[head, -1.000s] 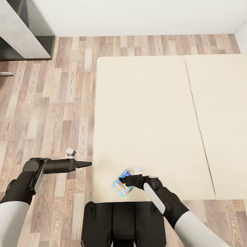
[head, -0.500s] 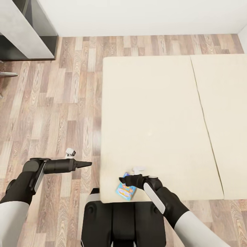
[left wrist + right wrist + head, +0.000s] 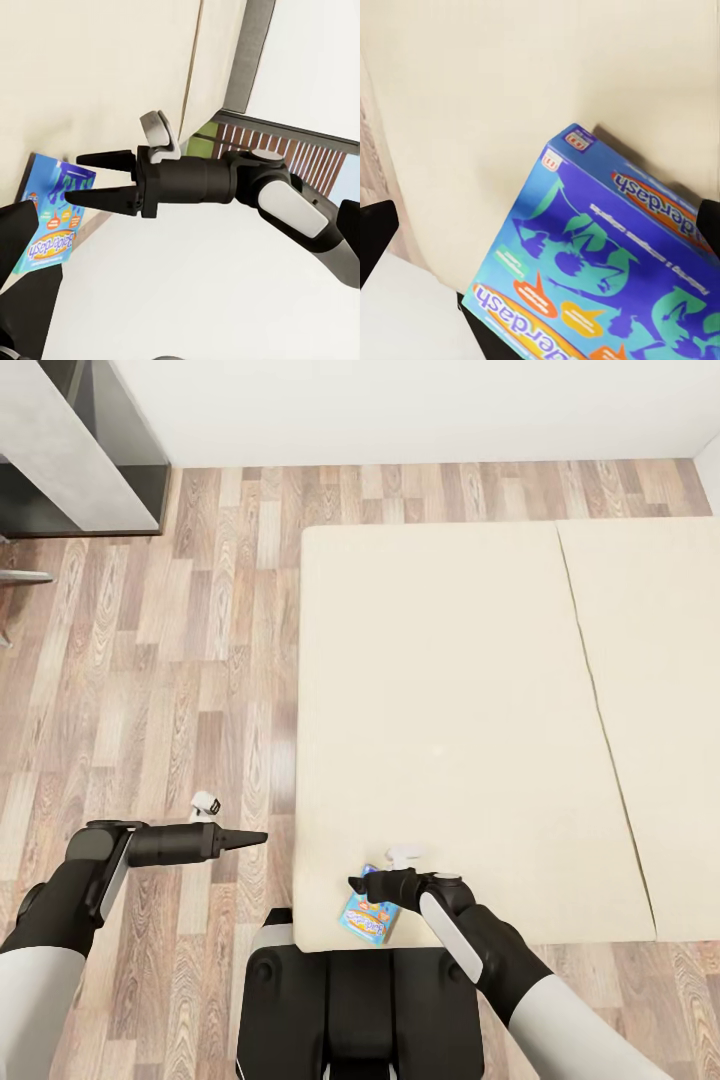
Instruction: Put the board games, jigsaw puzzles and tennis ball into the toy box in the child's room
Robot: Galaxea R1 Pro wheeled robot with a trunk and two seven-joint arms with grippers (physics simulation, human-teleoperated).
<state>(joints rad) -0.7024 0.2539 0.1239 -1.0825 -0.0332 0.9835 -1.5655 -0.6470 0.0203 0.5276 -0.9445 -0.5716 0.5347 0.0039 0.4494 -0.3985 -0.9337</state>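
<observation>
Blue cardboard, printed with teal cartoon shapes and orange lettering: that small flat board game box [image 3: 364, 918] lies at the near edge of the beige two-part mattress of the bed [image 3: 450, 690], closest to your base and just below your right gripper [image 3: 356, 882]. It looks light and stiff, with a glossy printed face that may slide on the smooth mattress if you push it sideways. Because it is thin and lies flat, the easy hold is probably across its short width at an edge or corner. One corner looks to reach the bed's near edge, which could give a finger room to get beneath it; squeeze gently, as a hollow box can dent.

Your right gripper's dark fingers [image 3: 105, 159] are parted a moderate way, as the left wrist view shows, with nothing between them. They point along the bed edge over the box's upper corner, and I cannot tell whether a tip touches the box. In the right wrist view the box [image 3: 607, 277] lies close under the camera.

Your left gripper [image 3: 256, 839] is held out over the wood-plank floor [image 3: 150, 660] beside the bed, well apart from the box. Its fingers are wide open; it carries nothing.

Farther off, the mattress is bare up to its far edge, a strip of floor short of the white wall [image 3: 400, 410], and a dark grey unit with a pale slanted panel [image 3: 70, 450] stands in the far left corner.
</observation>
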